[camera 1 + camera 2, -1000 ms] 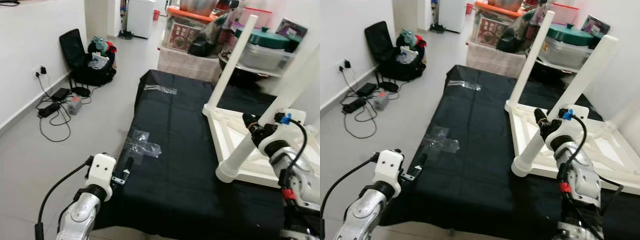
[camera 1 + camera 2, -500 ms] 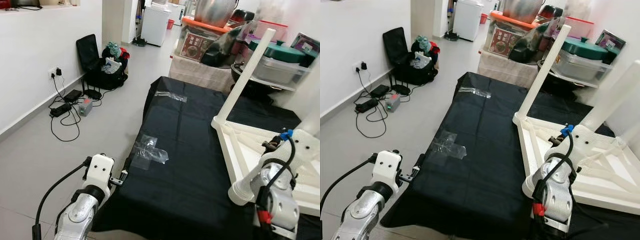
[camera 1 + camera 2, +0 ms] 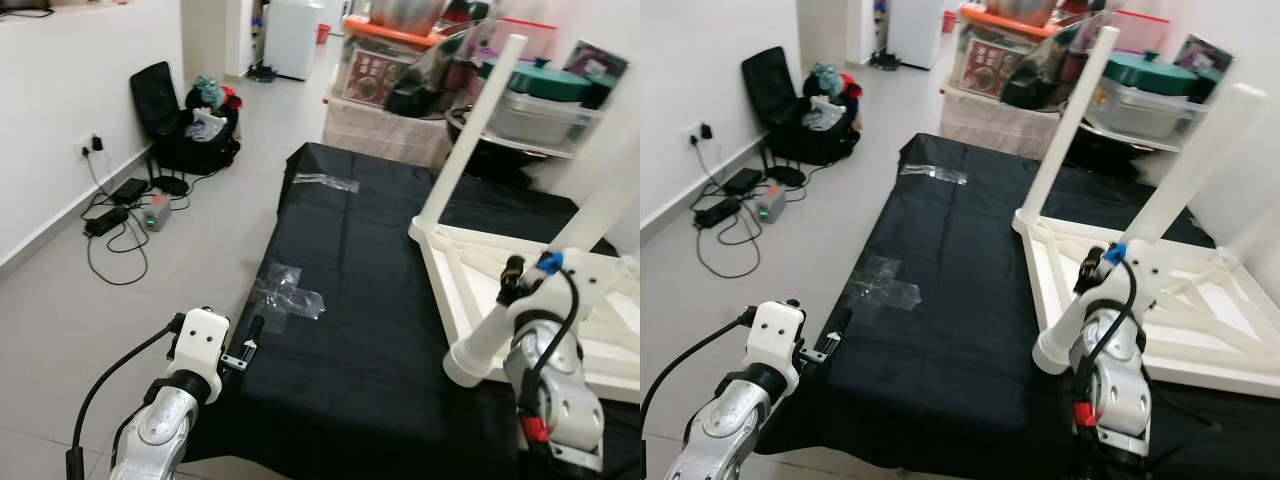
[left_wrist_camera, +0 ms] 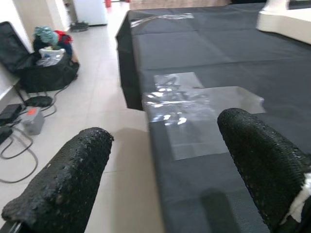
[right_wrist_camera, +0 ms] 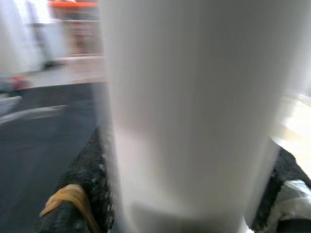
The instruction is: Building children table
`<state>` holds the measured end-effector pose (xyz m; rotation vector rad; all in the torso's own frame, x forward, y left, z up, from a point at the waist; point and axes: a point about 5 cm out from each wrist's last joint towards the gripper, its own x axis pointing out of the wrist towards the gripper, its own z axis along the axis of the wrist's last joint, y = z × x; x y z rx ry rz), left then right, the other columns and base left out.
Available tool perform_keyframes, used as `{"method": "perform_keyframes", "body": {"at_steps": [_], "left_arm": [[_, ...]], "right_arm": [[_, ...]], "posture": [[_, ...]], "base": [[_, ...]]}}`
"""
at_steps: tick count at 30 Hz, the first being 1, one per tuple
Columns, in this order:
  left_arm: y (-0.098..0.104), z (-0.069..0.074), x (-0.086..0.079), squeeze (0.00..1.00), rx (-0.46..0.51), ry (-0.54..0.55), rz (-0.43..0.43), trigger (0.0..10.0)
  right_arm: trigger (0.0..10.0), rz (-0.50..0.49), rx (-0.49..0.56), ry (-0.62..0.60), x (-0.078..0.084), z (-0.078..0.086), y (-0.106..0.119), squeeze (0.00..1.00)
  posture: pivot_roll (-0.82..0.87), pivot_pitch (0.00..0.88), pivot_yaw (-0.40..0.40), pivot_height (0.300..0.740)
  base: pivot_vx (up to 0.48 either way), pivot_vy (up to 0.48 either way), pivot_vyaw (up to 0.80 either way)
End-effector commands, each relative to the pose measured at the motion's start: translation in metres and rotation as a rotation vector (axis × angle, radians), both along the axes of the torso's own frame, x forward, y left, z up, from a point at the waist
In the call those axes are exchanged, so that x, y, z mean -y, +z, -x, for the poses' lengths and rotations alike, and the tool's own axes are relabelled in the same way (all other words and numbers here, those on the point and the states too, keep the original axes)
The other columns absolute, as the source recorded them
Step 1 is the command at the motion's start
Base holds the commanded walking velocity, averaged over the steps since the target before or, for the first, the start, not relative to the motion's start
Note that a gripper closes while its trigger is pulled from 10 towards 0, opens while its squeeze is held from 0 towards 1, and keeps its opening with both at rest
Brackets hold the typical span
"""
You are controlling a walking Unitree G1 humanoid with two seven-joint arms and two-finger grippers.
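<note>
Lying upside down on a black-covered platform [image 3: 340, 330], a white children's table [image 3: 1200, 310] sits at the robot's right, its underside frame facing up and 2 fitted legs rising from it: 1 far leg [image 3: 1072, 110] at the corner nearest the shelves and 1 taller leg [image 3: 1200, 160] further right. A 3rd white table leg [image 5: 194, 111] is clamped between the black fingers [image 5: 90, 174] of the right gripper [image 3: 1095, 272], which holds it tilted, its round lower end [image 3: 466, 362] resting at the near corner of the tabletop frame, just above the black cover. In the right wrist view the leg stands between the 2 pads, touching both.

At the robot's left, the left gripper [image 4: 165, 160] hangs over the near left edge of the platform with its fingers spread wide apart and holding nothing. Patches of clear tape [image 3: 288, 292] lie on the black cover just ahead of it, and another strip [image 3: 322, 180] lies near the far end.

On the tiled floor to the left, a black bag [image 3: 180, 120] stuffed with items stands against the white wall, beside cables and a power strip [image 3: 105, 220]. Beyond the platform, shelves hold boxes, pots and a green-lidded container [image 3: 1160, 85].
</note>
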<state>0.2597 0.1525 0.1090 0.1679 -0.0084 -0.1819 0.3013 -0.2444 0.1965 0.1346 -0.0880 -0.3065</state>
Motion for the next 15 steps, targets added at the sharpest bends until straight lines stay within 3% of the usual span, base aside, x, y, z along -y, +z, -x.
{"method": "perform_keyframes", "body": {"at_steps": [1,3,4,5,6,7,8,10,13,15], "left_arm": [[-0.004,0.001,0.004,0.0,-0.017,-0.01,0.011,10.0],[-0.004,0.001,0.004,0.0,-0.017,-0.01,0.011,10.0],[-0.004,0.001,0.004,0.0,-0.017,-0.011,0.012,10.0],[-0.004,0.001,0.004,0.0,-0.017,-0.011,0.012,10.0],[-0.004,0.001,0.004,0.0,-0.016,-0.012,0.012,10.0],[-0.004,0.001,0.004,0.0,-0.016,-0.012,0.012,10.0],[-0.004,0.0,0.004,0.0,-0.016,-0.013,0.012,10.0],[-0.003,0.0,0.004,0.0,-0.015,-0.012,0.012,10.0],[-0.003,0.0,0.004,0.0,-0.015,-0.012,0.012,10.0],[-0.003,0.0,0.003,0.0,-0.011,-0.009,0.009,10.0]], "right_arm": [[10.0,0.019,0.055,0.249,0.0,-0.006,0.013,0.0],[10.0,0.019,0.055,0.249,0.0,-0.006,0.013,0.0],[10.0,0.03,0.061,0.328,0.002,-0.006,0.016,0.0],[10.0,0.03,0.061,0.328,0.002,-0.006,0.016,0.0],[10.0,0.062,0.054,0.449,0.001,-0.004,0.018,0.0],[10.0,0.062,0.054,0.449,0.001,-0.004,0.018,0.0],[10.0,0.081,0.035,0.544,-0.002,-0.002,0.017,0.0],[10.0,0.1,0.017,0.607,-0.005,-0.001,0.015,0.0],[10.0,0.1,0.017,0.607,-0.005,-0.001,0.015,0.0],[10.0,0.14,-0.039,0.783,-0.023,0.0,0.003,0.0]], "posture": [[0.09,0.0,-0.174,0.74],[0.09,0.0,-0.174,0.74],[0.09,0.0,-0.174,0.74],[0.09,0.0,-0.174,0.74],[0.09,0.0,-0.176,0.74],[0.09,0.0,-0.176,0.74],[0.1,0.0,-0.181,0.74],[0.1,0.0,-0.181,0.74],[0.1,0.0,-0.181,0.74],[0.12,0.0,-0.188,0.74]], "base": [[0.0,0.0,0.0],[0.0,0.0,0.0],[0.0,0.0,0.0],[0.0,0.0,0.0],[0.0,0.0,0.0],[0.0,0.0,0.0],[0.0,0.0,0.0],[0.0,0.0,0.0],[0.0,0.0,0.0],[0.0,0.0,0.0]]}}
